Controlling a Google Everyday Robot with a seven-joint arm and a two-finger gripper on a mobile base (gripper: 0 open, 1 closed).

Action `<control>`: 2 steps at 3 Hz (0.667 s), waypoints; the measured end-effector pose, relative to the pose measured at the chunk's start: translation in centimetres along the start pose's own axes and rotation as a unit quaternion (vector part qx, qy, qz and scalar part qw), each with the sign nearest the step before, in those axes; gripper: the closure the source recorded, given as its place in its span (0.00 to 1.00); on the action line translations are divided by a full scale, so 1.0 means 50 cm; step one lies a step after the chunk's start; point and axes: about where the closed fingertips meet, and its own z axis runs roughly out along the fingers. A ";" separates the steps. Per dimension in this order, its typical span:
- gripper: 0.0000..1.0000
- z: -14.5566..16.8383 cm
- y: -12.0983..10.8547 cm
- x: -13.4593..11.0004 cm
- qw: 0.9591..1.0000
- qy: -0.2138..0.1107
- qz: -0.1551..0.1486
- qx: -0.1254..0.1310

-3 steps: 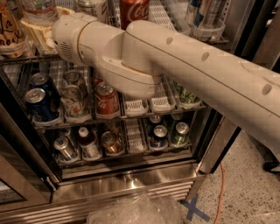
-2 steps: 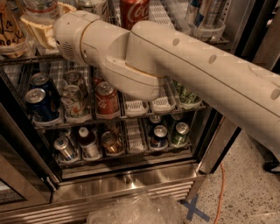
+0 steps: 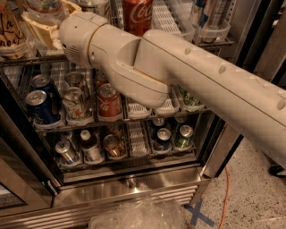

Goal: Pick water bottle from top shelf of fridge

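Clear plastic, the water bottle (image 3: 43,6) stands at the left of the top shelf (image 3: 20,61) of the fridge (image 3: 134,190), the cream gripper (image 3: 44,27) at its lower part, its hold impossible to tell, a red cola can (image 3: 136,13) further right.

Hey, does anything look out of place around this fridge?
Yes: crumpled clear plastic lies on the floor in front of the fridge base, like litter. The cans inside stand upright. The gripper is up at the top shelf, by the water bottle.
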 end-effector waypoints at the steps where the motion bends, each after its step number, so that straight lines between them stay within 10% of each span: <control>1: 1.00 -0.003 0.007 -0.010 1.000 0.009 -0.008 0.001; 2: 1.00 -0.012 0.043 -0.019 1.000 0.023 -0.016 -0.009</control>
